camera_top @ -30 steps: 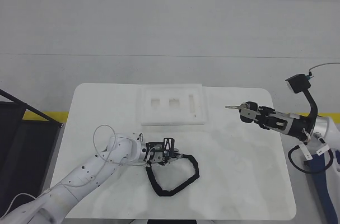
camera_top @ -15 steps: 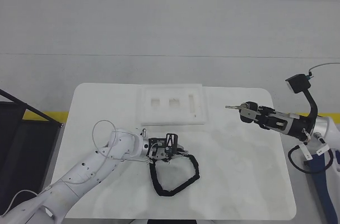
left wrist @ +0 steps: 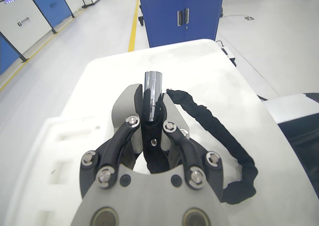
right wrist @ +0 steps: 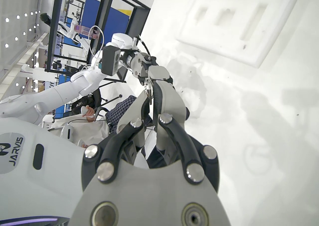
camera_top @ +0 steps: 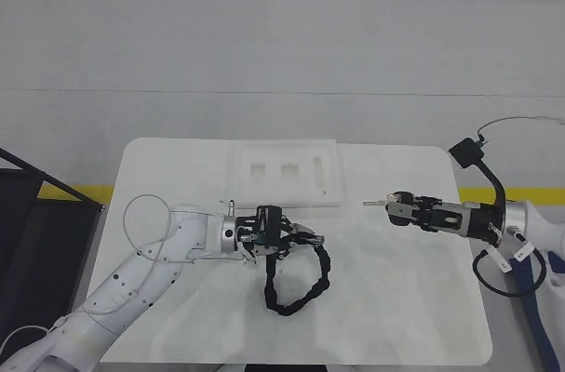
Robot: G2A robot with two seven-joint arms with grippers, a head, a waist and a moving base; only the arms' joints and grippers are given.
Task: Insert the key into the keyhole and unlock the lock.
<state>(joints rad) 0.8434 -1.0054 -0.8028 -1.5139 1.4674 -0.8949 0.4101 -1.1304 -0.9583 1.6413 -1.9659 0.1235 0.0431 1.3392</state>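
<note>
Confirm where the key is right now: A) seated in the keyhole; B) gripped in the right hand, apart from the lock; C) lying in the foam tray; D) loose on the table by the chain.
B: the right hand grips the key, tip pointing toward the lock clamped in the left hand, with bare table between them.

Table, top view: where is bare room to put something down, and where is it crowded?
Bare: on the table, the near right part, between the chain lock and the right edge; also the far left corner beside the foam tray. Crowded: the middle, where the left gripper holds the chain lock and the right gripper holds the key.
</note>
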